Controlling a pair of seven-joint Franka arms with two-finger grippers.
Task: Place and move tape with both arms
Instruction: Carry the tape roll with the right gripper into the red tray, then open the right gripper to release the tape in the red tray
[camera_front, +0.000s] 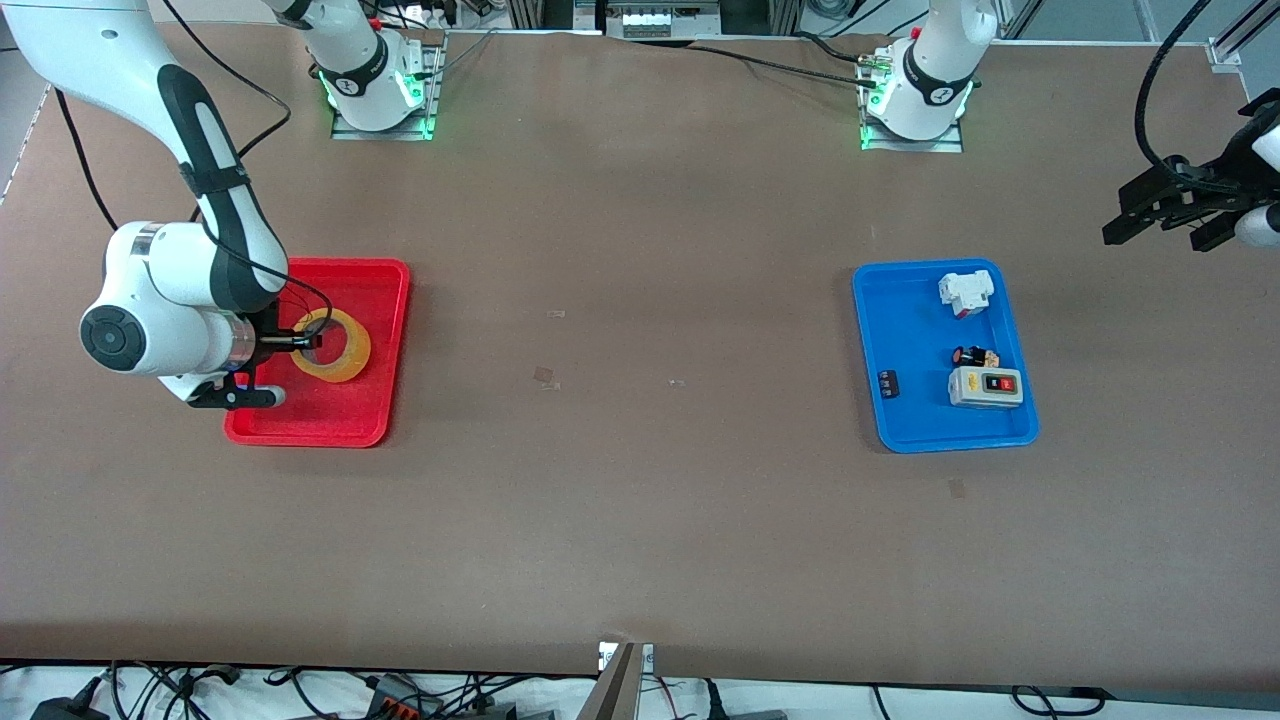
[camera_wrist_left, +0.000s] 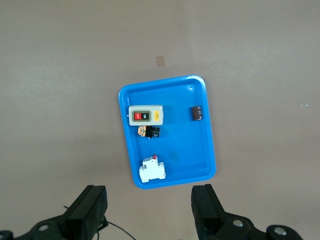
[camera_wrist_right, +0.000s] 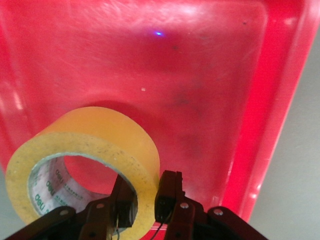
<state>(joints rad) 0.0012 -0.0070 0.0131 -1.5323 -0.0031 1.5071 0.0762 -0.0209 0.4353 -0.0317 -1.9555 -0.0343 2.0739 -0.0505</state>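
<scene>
**Tape roll over red tray, grasp at the wall**

Item 1. Blue tray, its lower rim nearest the front camera, toward the left arm's end of the counter. Contents: grey switch box, small black-and-red button part, white breaker, small dark block.

Item 2. Red tray, toward the right arm's end. Just above it: the tape, held by the right gripper.

Item 3. Right gripper, clenched on the tape's wall, one finger inside the core, one outside.

Item 4. Left gripper, released, waiting high over the counter's edge past the blue tray.

Handling note: lift straight up, judged best, so the roll clears the red rim without tilting or slipping.

View note: the right wrist view alone shows the fingers straddling the tape and print inside the core; the left wrist view alone shows its gripper spread above the blue tray.
</scene>
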